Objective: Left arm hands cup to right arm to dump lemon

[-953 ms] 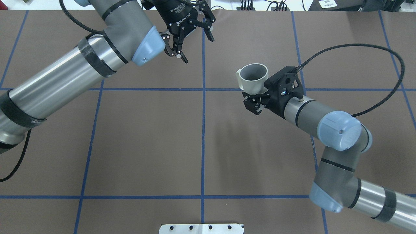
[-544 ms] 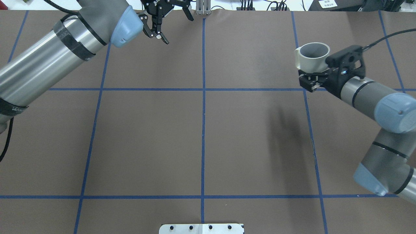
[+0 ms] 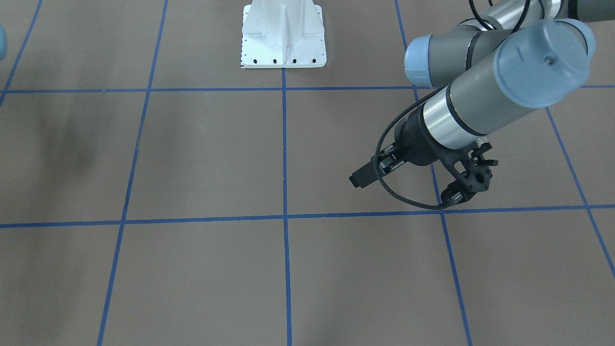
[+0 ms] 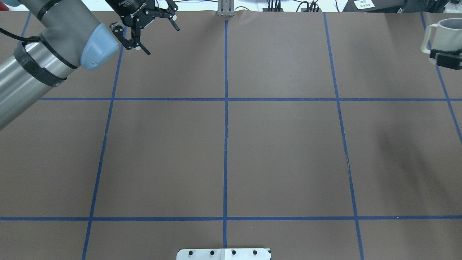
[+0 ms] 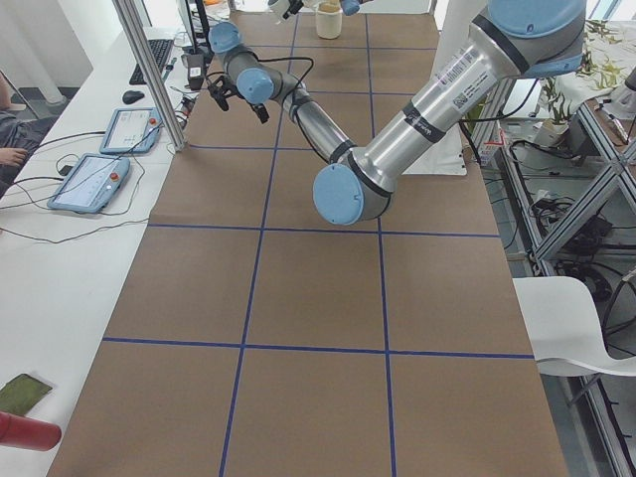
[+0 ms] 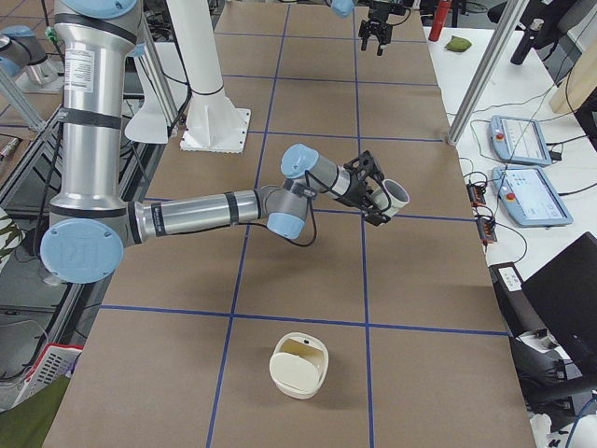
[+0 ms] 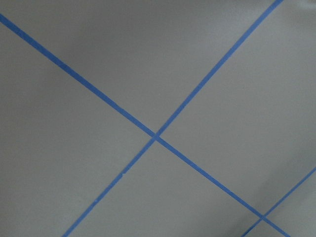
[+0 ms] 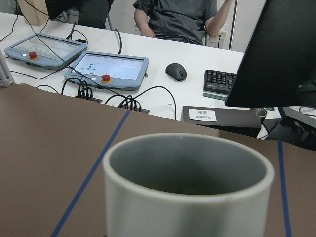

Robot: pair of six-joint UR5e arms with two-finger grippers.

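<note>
1. My counter is a flat, matte brown surface.
2. Blue tape lines cross it and divide it into large rectangles.
3. The white base plate of my mounting pedestal sits at the middle of the edge on my side, with dark bolt heads along its rim.
4. A cream rounded container rests directly on the counter near my right end, inside one rectangle and apart from the tape.
</note>
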